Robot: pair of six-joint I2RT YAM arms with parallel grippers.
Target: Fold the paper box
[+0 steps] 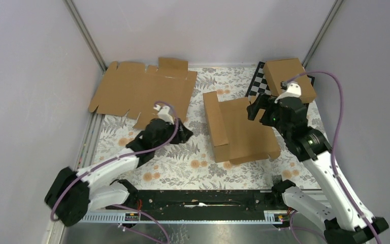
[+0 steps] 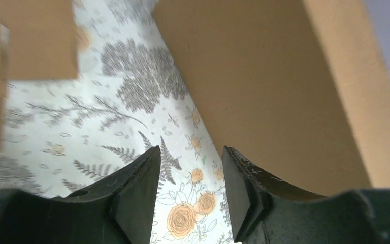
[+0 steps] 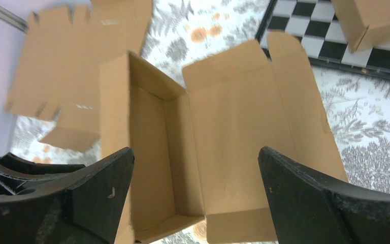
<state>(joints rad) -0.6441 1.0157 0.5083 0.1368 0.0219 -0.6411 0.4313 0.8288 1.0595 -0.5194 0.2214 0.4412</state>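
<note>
Left hand [image 2: 190, 152] low over the floral worktop [image 1: 183, 162], fingers apart. Right hand [image 3: 195, 152] spread wide above the paper box [image 3: 152, 132] mid-worktop. Only its wrist view shows the walled tray's bare floor, lid panel flat. Beyond: flat sheet [image 1: 142, 89], second box [image 1: 289, 76] on the chessboard [image 3: 304, 15].

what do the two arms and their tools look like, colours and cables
The left arm and right arm have white link shells with black joints and bases. A purple cable loops along each. The left tool and right tool are black, with thick wedge-shaped fingers showing light scuffs.
</note>
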